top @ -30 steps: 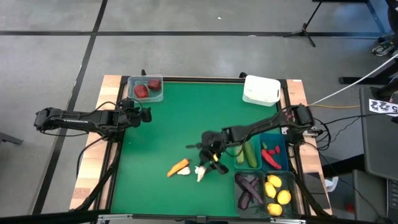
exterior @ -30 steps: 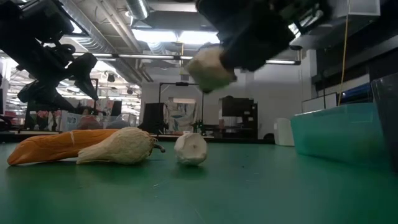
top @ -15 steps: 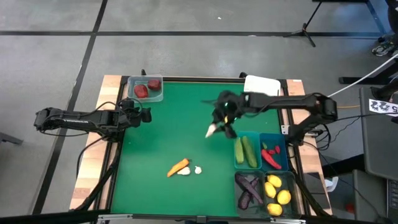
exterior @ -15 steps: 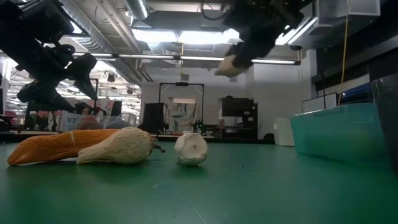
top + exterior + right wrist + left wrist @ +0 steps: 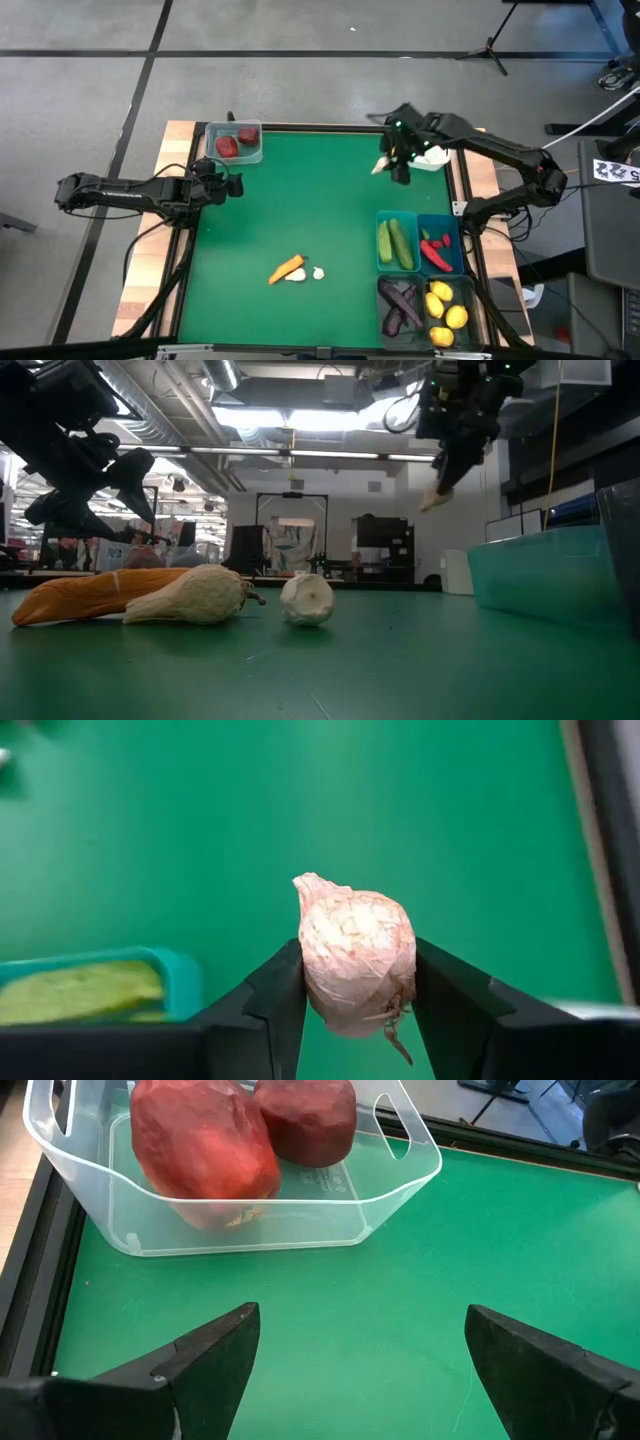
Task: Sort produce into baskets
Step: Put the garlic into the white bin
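From above, your right tool (image 5: 397,165) hangs over the far right of the desk (image 5: 290,200), just beside the white basket (image 5: 425,141), with a pale garlic bulb (image 5: 381,165) pinched in it. Your left tool (image 5: 228,184) waits at the left edge near the clear basket (image 5: 250,152) holding two dark red fruits (image 5: 228,146). On the green mat an orange carrot (image 5: 286,268) and two more white garlic pieces (image 5: 317,272) lie together, not yet sorted. The teal and dark baskets at the right already hold cucumbers (image 5: 396,243), peppers (image 5: 433,250), eggplants (image 5: 400,306) and lemons (image 5: 444,314).

From desk height, the carried bulb (image 5: 434,499) rides high, well clear of everything. Below, the carrot (image 5: 90,596) touches a tapered garlic piece (image 5: 195,596), and a round bulb (image 5: 306,599) sits just beside them.

The left wrist view shows its fingers (image 5: 205,1358) spread wide and empty, facing the clear basket (image 5: 235,1220).

The right wrist view shows the fingers (image 5: 270,995) half closed on the flanks of the bulb (image 5: 357,952), its tip pointing away. It looks light and stiff with a papery, ribbed skin, so expect little slip. For the remaining bulbs, grip across the widest part as here; the tapered ends would likely squirt out.
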Controlling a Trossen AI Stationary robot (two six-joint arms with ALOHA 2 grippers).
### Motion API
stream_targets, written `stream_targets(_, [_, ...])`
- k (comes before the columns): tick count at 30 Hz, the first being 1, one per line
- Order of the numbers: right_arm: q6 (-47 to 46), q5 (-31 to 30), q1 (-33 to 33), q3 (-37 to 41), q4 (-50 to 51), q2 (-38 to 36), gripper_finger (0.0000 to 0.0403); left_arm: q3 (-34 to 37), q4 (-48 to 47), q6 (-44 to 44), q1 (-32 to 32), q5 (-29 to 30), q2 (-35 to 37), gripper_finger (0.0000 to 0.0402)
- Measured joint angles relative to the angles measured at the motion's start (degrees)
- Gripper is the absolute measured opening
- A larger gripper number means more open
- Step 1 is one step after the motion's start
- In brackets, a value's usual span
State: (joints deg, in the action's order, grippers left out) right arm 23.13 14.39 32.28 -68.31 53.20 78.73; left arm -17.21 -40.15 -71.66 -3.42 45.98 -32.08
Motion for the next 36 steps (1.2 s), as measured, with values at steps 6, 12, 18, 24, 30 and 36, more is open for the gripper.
stream_targets(6, [1.5,-4.6,9.2,0.0,3.3,-2.8,0.0159,0.0,0.0,0.0,0.0,0.0,0.0,0.0345])
stream_targets(12, [-3.6,-16.6,17.1,0.0,2.1,-2.7,0.0159,0.0,0.0,1.2,0.0,0.2,0.0,0.0345])
stream_targets(18, [-9.4,-22.0,22.2,0.0,0.9,-2.7,0.0159,0.0,0.0,1.2,0.0,0.3,0.0,0.0345])
stream_targets(24, [-14.2,-26.3,24.5,0.0,0.5,-1.5,0.0159,0.0,0.0,1.2,0.0,0.3,0.0,0.0345])
stream_targets(30, [-16.5,-30.3,24.4,5.3,-4.6,0.7,0.0159,0.0,0.0,1.2,0.0,0.3,0.0,0.0345])
stream_targets(36, [-16.7,-29.9,24.4,11.9,-10.9,1.6,0.0159,0.0,0.0,1.3,0.0,0.3,0.0,0.0345])
